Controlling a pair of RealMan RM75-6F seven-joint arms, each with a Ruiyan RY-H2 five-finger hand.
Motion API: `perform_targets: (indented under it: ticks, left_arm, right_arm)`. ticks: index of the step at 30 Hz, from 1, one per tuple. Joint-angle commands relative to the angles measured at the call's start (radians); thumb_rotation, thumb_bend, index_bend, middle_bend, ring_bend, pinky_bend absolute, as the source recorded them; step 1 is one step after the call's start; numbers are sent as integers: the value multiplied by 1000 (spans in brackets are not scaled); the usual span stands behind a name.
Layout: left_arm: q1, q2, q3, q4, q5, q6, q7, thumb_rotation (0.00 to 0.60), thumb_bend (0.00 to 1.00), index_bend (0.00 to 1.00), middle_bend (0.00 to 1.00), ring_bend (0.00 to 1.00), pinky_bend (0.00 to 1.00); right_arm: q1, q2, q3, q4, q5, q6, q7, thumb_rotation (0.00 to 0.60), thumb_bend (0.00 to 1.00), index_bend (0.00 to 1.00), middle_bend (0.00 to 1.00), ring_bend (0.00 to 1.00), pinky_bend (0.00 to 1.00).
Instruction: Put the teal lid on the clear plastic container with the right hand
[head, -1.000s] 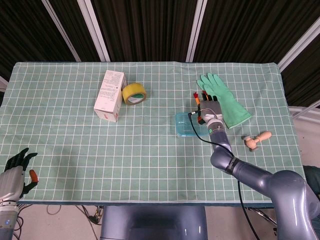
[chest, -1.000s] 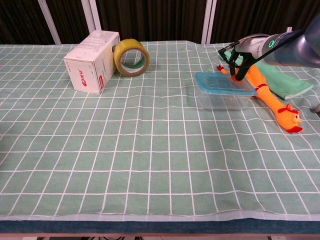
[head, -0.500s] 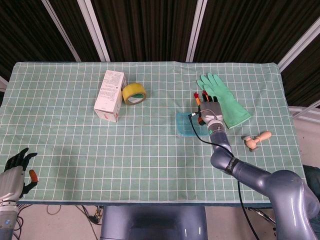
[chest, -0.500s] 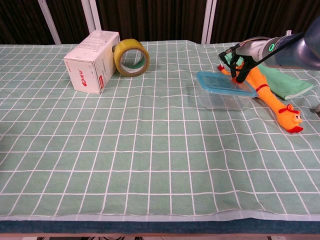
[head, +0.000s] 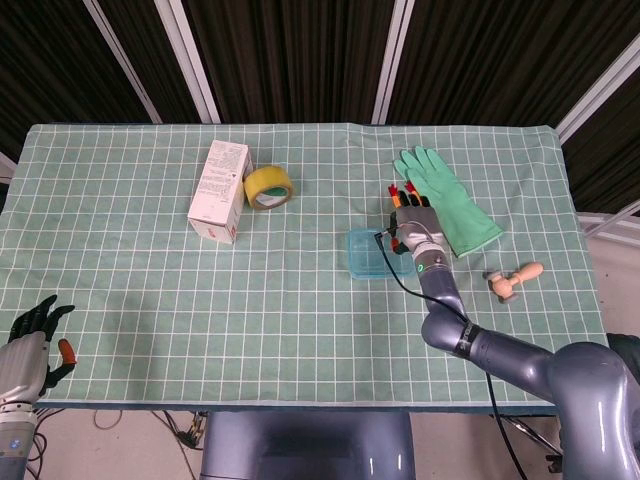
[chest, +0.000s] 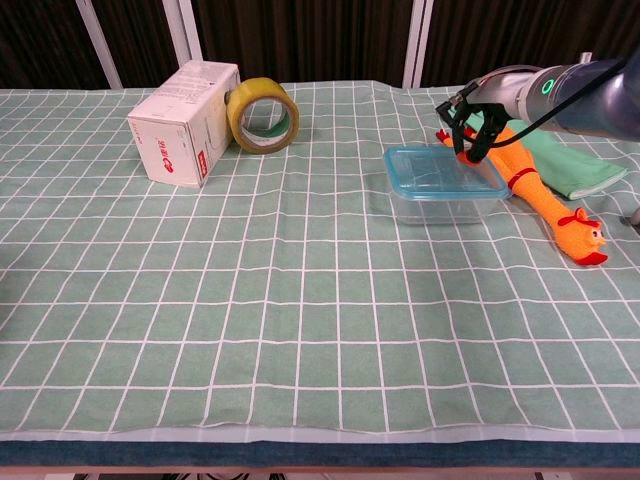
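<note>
Flat teal plastic lid (chest: 441, 168) sits on clear rectangular plastic container (chest: 445, 198), right of bench centre. Right hand (chest: 473, 130) at lid's far-right edge; fingers' state unclear. Left hand (head: 28, 345) far off, fingers apart, empty.

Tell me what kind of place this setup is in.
Probably a robot lab or data-collection station, not a home. A table with a green checked cloth stands before dark curtained panels, and unrelated props lie scattered on it: a tape roll, a rubber chicken, a green glove.
</note>
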Motion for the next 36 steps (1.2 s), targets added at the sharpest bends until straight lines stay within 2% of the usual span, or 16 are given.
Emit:
perform_targets:
  ticks: [1, 5, 9, 11, 13, 14, 18, 21, 23, 28, 36]
  left_arm:
    - [1, -2, 1, 3, 6, 4, 0, 600, 742, 186, 0, 0, 0]
    - [3, -7, 2, 11, 22, 14, 1, 600, 741, 186, 0, 0, 0]
    - [6, -15, 5, 23, 42, 27, 2, 600, 741, 183, 0, 0, 0]
    - [8, -18, 3, 26, 49, 34, 0, 600, 742, 182, 0, 0, 0]
    - [9, -21, 3, 30, 61, 42, -1, 600, 742, 181, 0, 0, 0]
    - [11, -23, 4, 34, 74, 50, -1, 600, 742, 180, 0, 0, 0]
    - [18, -35, 11, 56, 131, 81, -6, 600, 742, 180, 0, 0, 0]
    - [24, -42, 15, 70, 168, 104, -13, 600, 741, 180, 0, 0, 0]
    - [28, -45, 18, 79, 190, 117, -15, 600, 741, 180, 0, 0, 0]
    - [34, -52, 22, 93, 222, 136, -13, 600, 742, 180, 0, 0, 0]
    - [48, -64, 33, 119, 273, 168, -4, 600, 741, 181, 0, 0, 0]
  right_arm:
    - [-78, 94, 31, -176, -151, 149, 92, 600, 431, 4, 0, 0, 0]
    - [-167, 195, 27, -362, -279, 315, 140, 600, 396, 0, 0, 0, 0]
    - [-285, 311, -6, -573, -401, 431, 217, 600, 385, 0, 0, 0, 0]
    - [-366, 370, -55, -669, -501, 495, 265, 600, 386, 0, 0, 0, 0]
    - [-430, 397, -106, -709, -586, 565, 278, 600, 386, 0, 0, 0, 0]
    - [-481, 407, -151, -726, -654, 626, 282, 600, 386, 0, 0, 0, 0]
    - [-646, 394, -283, -714, -842, 796, 317, 600, 383, 0, 0, 0, 0]
    - [-749, 364, -351, -657, -923, 883, 343, 600, 379, 0, 0, 0, 0]
    - [-814, 330, -379, -601, -962, 936, 358, 600, 353, 0, 0, 0, 0]
    - [-896, 273, -399, -499, -1017, 994, 377, 600, 331, 0, 0, 0, 0]
    - [-948, 251, -363, -436, -1075, 999, 410, 600, 330, 0, 0, 0, 0]
